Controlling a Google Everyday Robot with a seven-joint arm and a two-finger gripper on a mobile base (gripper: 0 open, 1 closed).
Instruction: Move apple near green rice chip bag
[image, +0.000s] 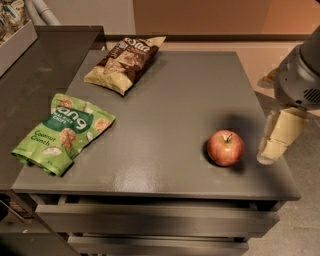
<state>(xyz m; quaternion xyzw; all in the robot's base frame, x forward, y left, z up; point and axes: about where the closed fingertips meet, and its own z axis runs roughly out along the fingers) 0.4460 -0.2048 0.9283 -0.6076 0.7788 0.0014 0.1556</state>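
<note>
Noted the apple (225, 147) upright on the tabletop (175, 100) near its right edge, well apart from the green rice chip bag (62, 132), which lay flat at the left edge. The end effector (271, 150) hung just right of the apple, beyond the edge. It was spread wide.

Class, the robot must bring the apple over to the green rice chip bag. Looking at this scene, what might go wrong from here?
1. The apple is round and sits near the table's front right corner. A nudge from the gripper, just to its right, might roll it off.
2. The green rice chip bag lies at the far left edge, so a weak grasp could drop the apple during the long carry.
</note>
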